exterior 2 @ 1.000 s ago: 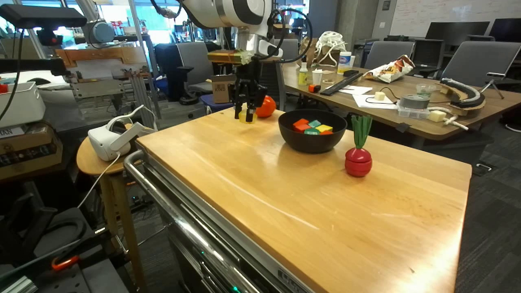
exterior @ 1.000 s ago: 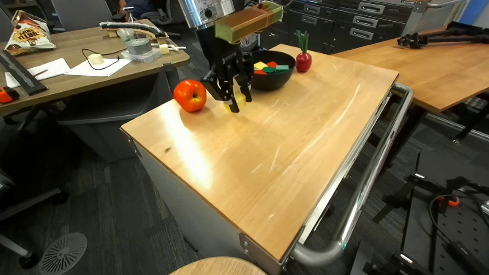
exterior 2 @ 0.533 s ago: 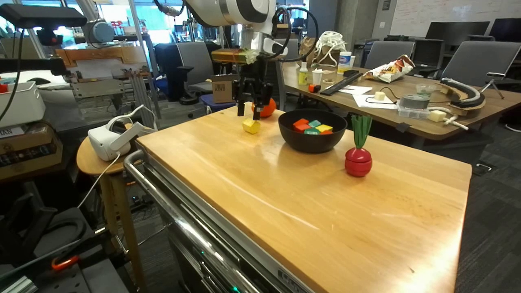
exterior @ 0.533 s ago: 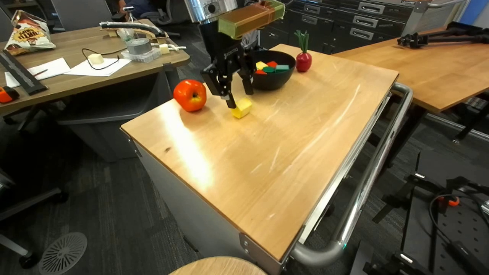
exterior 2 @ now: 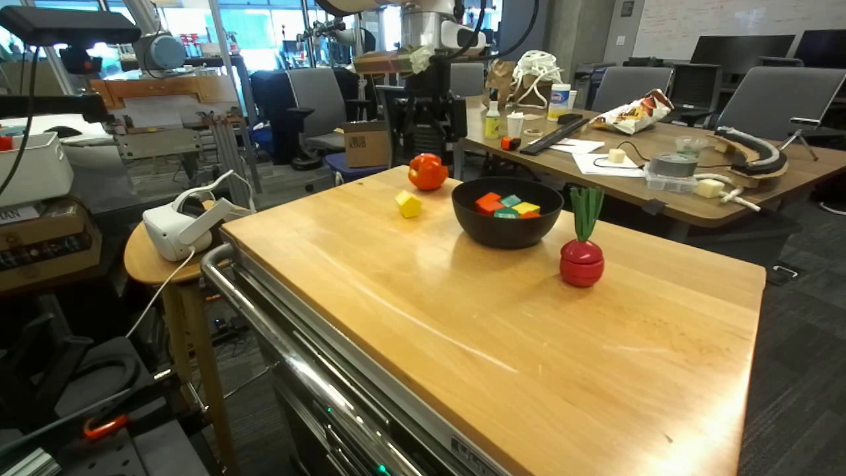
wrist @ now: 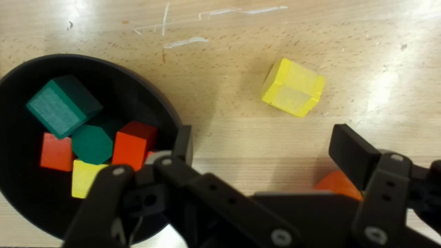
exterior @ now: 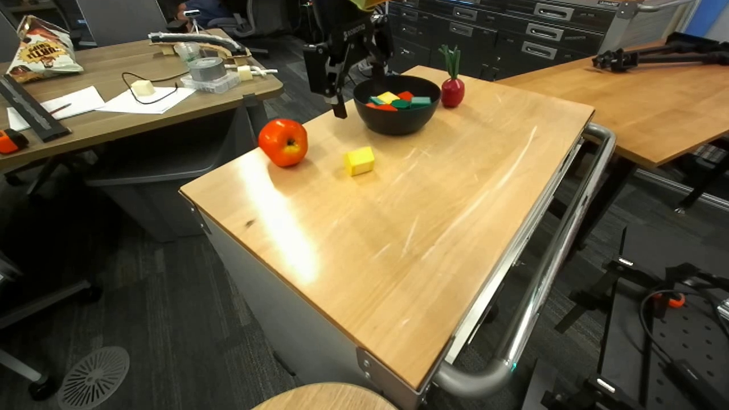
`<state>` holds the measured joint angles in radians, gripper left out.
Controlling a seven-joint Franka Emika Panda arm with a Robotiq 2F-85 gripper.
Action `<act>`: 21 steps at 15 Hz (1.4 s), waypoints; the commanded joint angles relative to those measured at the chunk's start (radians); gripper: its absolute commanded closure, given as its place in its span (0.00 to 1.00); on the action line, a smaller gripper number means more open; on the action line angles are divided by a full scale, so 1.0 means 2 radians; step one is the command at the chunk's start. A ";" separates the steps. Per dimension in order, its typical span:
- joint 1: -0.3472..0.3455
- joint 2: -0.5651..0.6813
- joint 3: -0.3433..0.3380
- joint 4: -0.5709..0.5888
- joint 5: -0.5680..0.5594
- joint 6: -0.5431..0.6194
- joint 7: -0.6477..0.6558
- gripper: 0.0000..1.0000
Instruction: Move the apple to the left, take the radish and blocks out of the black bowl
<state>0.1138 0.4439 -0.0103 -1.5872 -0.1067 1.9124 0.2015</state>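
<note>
The fingers [wrist: 355, 148] are spread wide apart, bare counter [exterior: 410, 245] visible between them in the wrist view. In an exterior view they're up at top centre: one shows just left of the black bowl [exterior: 397, 125], the other overlaps its rim, and I can't tell if it's touching.

The apple [exterior: 282, 142] is left of centre there, near the counter's edge, dimple turned toward the camera and a bit right. Pretty much round, so I wouldn't call a long axis. The radish [exterior 2: 581, 263] is outside the bowl and just beside it, bolt upright in both exterior views, long axis vertical, green stalks pointing at the top of the frame.

The loose yellow block [wrist: 293, 88] lies on the counter, right of centre in the wrist view, edges slanting down to the right. Too chunky for me to pick its long axis.

Inside the bowl, left side of the wrist view: a green block [wrist: 57, 106] set on the diagonal, another green piece [wrist: 92, 144] with its many-sided end facing the camera, red blocks [wrist: 127, 148], plus a second yellow one [wrist: 84, 177], partly hidden.
</note>
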 commanded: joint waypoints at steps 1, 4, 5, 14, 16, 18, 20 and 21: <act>-0.002 0.000 0.003 0.000 -0.001 -0.001 0.001 0.00; -0.002 0.000 0.003 -0.002 -0.001 0.000 0.002 0.00; 0.003 -0.013 0.005 -0.015 -0.030 0.036 -0.031 0.00; -0.017 -0.170 -0.006 -0.233 -0.092 0.304 -0.015 0.00; -0.040 -0.197 -0.008 -0.289 -0.054 0.378 -0.040 0.00; -0.036 -0.161 -0.007 -0.245 -0.058 0.341 -0.031 0.00; -0.049 -0.170 -0.010 -0.279 -0.037 0.365 -0.040 0.00; -0.051 -0.170 -0.010 -0.286 -0.035 0.371 -0.040 0.00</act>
<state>0.0132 0.1033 -0.0312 -2.1597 -0.1799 2.6568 0.1260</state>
